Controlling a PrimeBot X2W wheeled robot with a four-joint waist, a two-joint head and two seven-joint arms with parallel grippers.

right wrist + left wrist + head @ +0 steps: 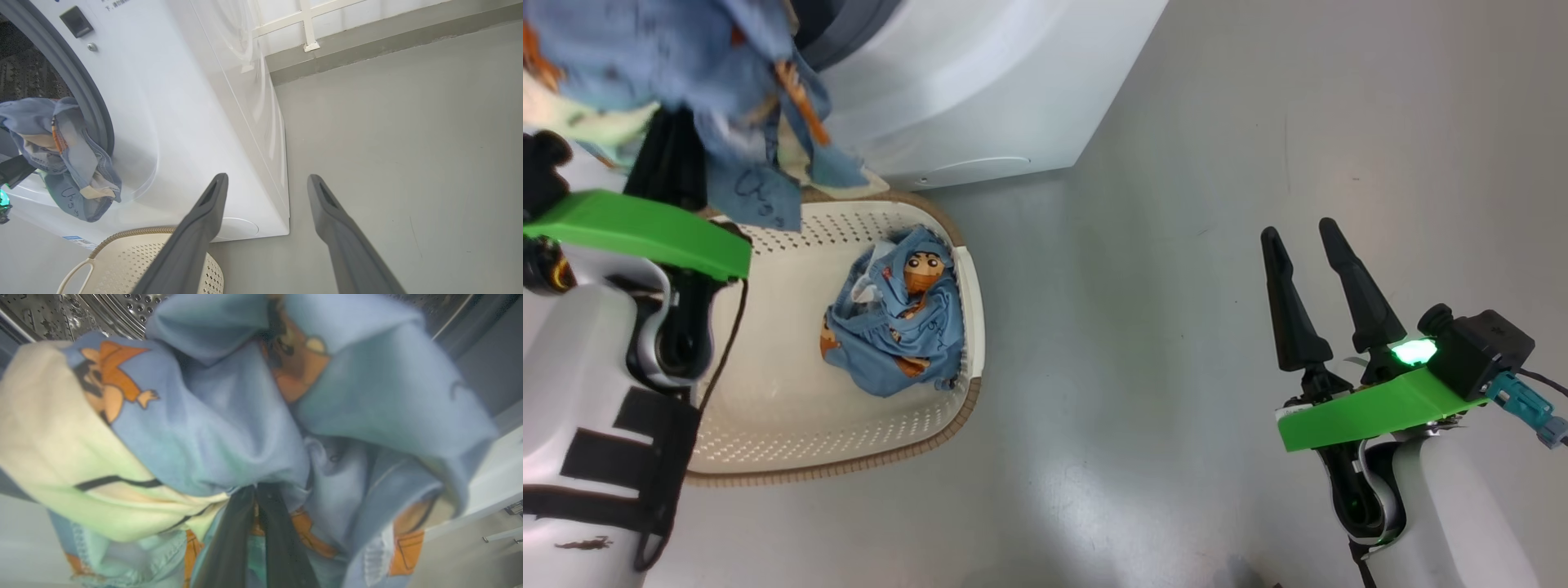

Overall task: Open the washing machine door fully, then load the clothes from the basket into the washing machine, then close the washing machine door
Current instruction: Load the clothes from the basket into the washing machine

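Risk: held garment trails below the mouth of the washing machine. If released early, its tail may hang over the gasket or slide out toward the basket

Left claw: clenched on that garment, facing the drum

Right claw: spread, empty, above the floor

Second garment: lies in the basket

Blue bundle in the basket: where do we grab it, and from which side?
Pinch the raised folds in the middle of the blue bundle, straight down from above. It lies heaped against the basket wall, so the walls probably block a sideways approach.
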